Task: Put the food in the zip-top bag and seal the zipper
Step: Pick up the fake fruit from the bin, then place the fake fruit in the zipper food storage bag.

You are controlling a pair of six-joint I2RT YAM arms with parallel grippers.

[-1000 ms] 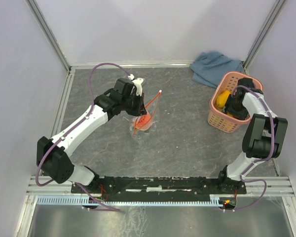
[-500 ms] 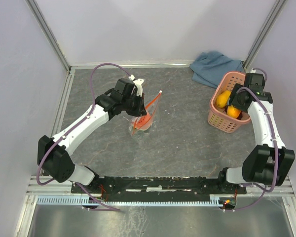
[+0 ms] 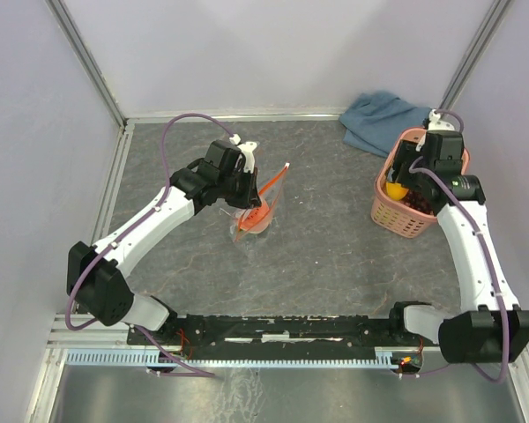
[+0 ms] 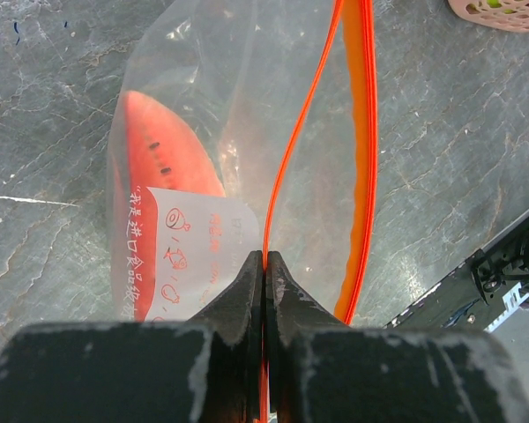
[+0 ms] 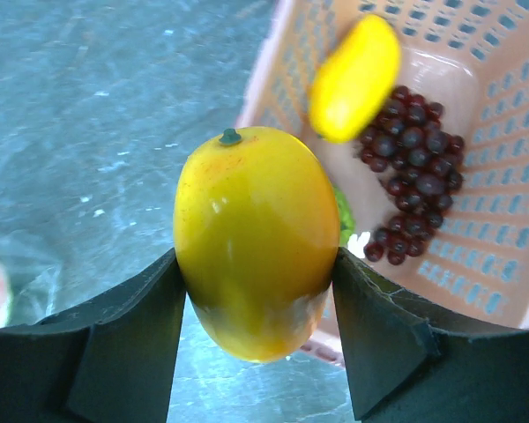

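The left jaws are shut tight on one lip of the zipper, pinching the thin red-orange strip between their tips. The zip-top bag stands on the counter left of centre. Its mouth is parted, with the second lip bowed out to the right in the wrist view. From above, the strip's long axis runs on a diagonal, from near-left to far-right. The watermelon wedge lies inside the bag with its length roughly along that same line.

The right jaws are closed partway on the orange fruit, gripping its two sides. Its long axis runs straight out from the wrist, green stem end farthest out. It is held over the left rim of the pink basket, where the yellow oblong fruit and the grapes lie. The basket sits near the right wall, just in front of the blue-grey cloth. Bare counter lies between basket and bag.
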